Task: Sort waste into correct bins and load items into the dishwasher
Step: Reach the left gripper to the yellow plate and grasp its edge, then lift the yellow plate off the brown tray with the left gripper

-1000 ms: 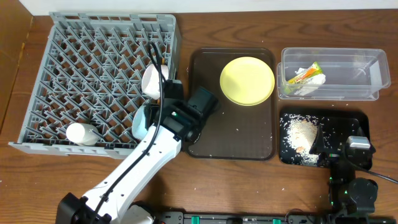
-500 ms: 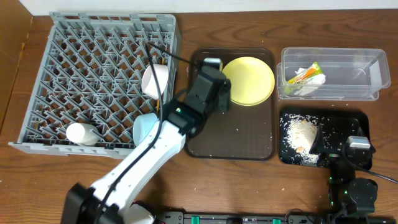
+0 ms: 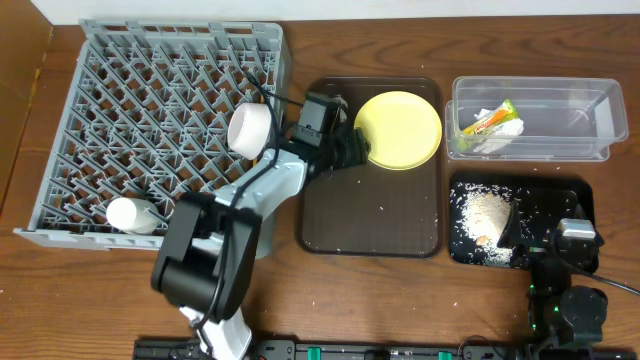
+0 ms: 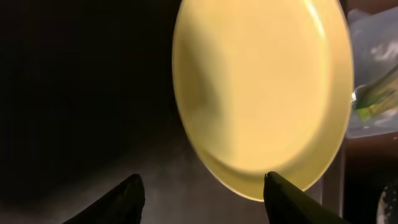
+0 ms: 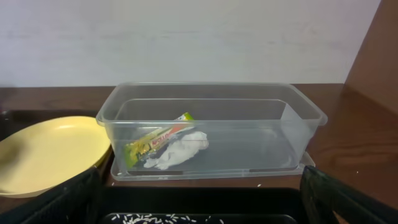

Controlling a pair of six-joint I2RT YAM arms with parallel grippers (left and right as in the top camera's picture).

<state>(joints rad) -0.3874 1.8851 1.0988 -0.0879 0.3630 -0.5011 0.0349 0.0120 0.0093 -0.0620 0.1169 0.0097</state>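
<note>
A round yellow plate (image 3: 400,128) lies at the back of the brown serving tray (image 3: 370,215). My left gripper (image 3: 352,150) hovers at the plate's left rim, open and holding nothing. In the left wrist view the plate (image 4: 261,93) fills the upper middle and right of the frame, with one fingertip (image 4: 277,186) overlapping its near edge. The grey dish rack (image 3: 150,90) holds a white bowl (image 3: 250,130) and a small white cup (image 3: 130,215). The clear tub (image 3: 580,120) contains the wrapper (image 5: 158,140) and napkin (image 5: 180,151). My right gripper (image 5: 205,208) stands wide open over the black tray (image 3: 550,195), beside the crumbs (image 3: 480,215).
The left arm stretches from the table's front edge across the rack's right corner to the brown tray. A few loose crumbs dot the brown tray. The tub and black tray sit one behind the other at the far right.
My left arm has swung right from the rack's corner over the brown tray to the plate's left rim. Its jaws have opened wider. The right arm has not moved.
</note>
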